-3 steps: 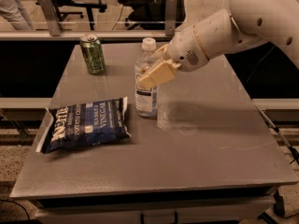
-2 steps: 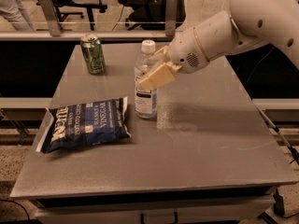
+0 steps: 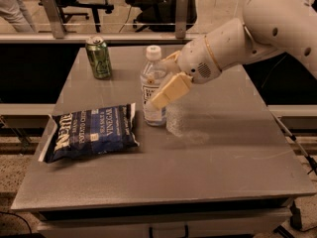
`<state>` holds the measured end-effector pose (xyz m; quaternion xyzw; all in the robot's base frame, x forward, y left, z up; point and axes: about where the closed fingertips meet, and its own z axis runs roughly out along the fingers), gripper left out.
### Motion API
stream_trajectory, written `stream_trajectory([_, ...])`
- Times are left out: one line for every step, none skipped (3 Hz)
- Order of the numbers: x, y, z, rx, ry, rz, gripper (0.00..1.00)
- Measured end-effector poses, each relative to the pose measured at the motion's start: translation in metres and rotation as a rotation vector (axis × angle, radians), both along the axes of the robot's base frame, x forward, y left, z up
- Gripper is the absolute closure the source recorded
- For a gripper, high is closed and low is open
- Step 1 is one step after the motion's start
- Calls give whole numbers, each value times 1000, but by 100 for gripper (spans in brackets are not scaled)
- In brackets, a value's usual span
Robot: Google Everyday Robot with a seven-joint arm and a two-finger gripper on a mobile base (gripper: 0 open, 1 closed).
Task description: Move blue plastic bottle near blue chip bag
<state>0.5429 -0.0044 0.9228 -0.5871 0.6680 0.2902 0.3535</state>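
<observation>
**Jaws.** Open around the bottle (image 3: pixel 150 78), as far as the view shows. The gripper (image 3: pixel 159 81) reaches in from the right of the view at label height. One tan finger (image 3: pixel 171 89) slants across the front of the label, and the other sits behind the shoulder, partly hidden. The bottle stands between the two.

**Bottle.** Clear, with a white cap. It is upright, its long axis vertical, and its base looks set on the counter (image 3: pixel 223 148), a little left of middle.

**Bag.** The bag (image 3: pixel 91 132) is dark blue with white lettering and lies flat. Its long side runs left to right.

**Key relation.** The bag lies left of the bottle and slightly nearer the camera. Its right edge is just beside the bottle's base. A sliver of counter seems to show between them, though I cannot tell for certain that they are apart.

**Arm.** The arm (image 3: pixel 237 38) is white and comes in from the upper right. It stays clear of the bag side.

**Other item.** A green can (image 3: pixel 99 57) stands at the far left of the counter, well apart from the bag and the bottle. It is off the short line between bottle and bag.

**Assessment.** The bottle already stands close to the bag, so any remaining travel is a short push leftward and toward the camera, with the bottle kept vertical. The front finger leads on that side and would meet the bag's puffed edge first. Backing the gripper away with the bottle standing upright looks like the main step left.
</observation>
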Motion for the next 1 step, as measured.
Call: stream_trajectory([0, 0, 0, 0, 0, 0, 0])
